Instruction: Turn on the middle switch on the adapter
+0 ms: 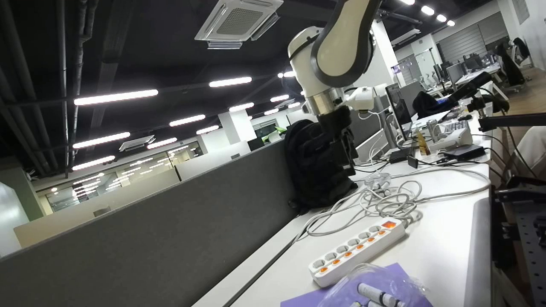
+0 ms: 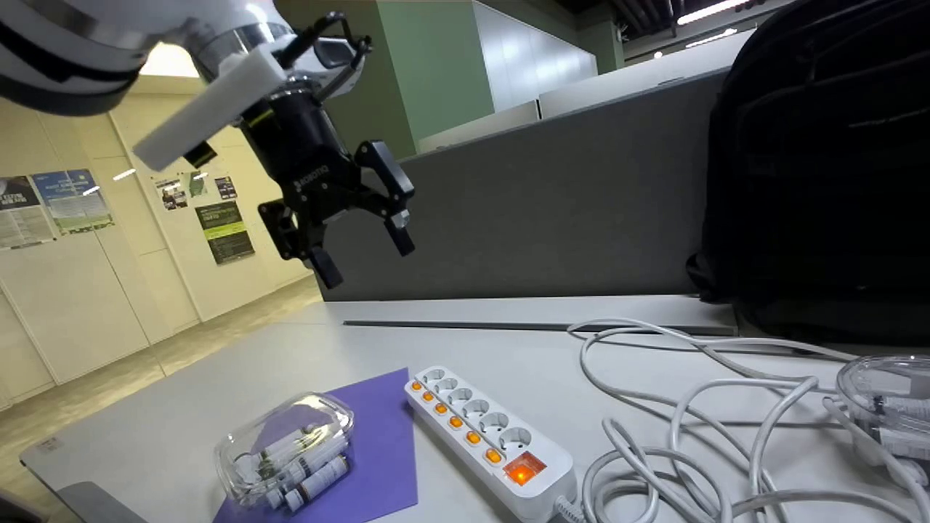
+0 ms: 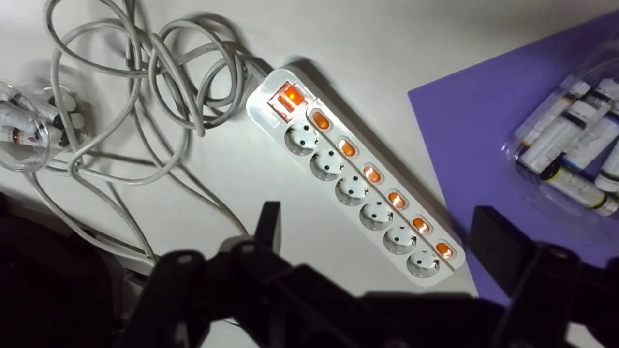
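The adapter is a white power strip lying on the table in both exterior views (image 1: 364,257) (image 2: 466,430) and diagonally in the wrist view (image 3: 385,187). It has a row of sockets beside small orange switches, with a larger lit orange switch at its cable end. The middle switch (image 3: 372,174) is near the row's centre; it shows small in both exterior views (image 1: 359,246) (image 2: 455,421). I cannot tell whether it is lit. My gripper (image 2: 363,254) is open and empty, well above the table. In the wrist view its fingers (image 3: 377,232) appear either side of the strip's far end, touching nothing.
A purple sheet (image 2: 392,450) with a clear box of small bottles (image 2: 287,454) lies beside the strip. Tangled cables (image 2: 697,407) and another clear container (image 2: 890,407) lie near its cable end. A black backpack (image 2: 821,181) stands against the grey partition (image 2: 567,211).
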`<action>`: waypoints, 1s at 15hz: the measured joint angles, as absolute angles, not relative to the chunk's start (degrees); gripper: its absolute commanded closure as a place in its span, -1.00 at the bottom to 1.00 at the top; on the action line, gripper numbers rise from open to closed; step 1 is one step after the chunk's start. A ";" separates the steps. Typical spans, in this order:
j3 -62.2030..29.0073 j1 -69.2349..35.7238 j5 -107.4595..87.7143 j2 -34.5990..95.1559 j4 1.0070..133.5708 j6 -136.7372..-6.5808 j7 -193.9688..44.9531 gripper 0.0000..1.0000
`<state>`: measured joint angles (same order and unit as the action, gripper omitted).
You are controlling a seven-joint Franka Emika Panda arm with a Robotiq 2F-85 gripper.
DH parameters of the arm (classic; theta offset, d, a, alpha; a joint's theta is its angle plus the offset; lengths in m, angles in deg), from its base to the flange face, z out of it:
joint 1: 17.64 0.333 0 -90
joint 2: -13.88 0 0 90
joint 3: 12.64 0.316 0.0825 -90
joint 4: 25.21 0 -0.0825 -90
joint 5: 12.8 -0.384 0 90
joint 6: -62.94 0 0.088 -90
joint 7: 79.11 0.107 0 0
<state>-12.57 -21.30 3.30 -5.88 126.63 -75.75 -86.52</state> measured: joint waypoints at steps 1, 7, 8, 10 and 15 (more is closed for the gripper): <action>-12.53 -21.65 3.95 -3.85 126.51 -78.23 -85.73 -1.00; -12.43 -22.47 5.82 9.07 123.99 -89.49 -81.79 0.11; -12.43 -22.46 5.82 11.00 123.27 -90.41 -81.31 0.26; -12.53 -22.39 5.56 14.50 121.75 -91.54 -80.76 0.50; -12.69 -22.03 -2.07 21.17 118.70 -92.59 -82.54 1.00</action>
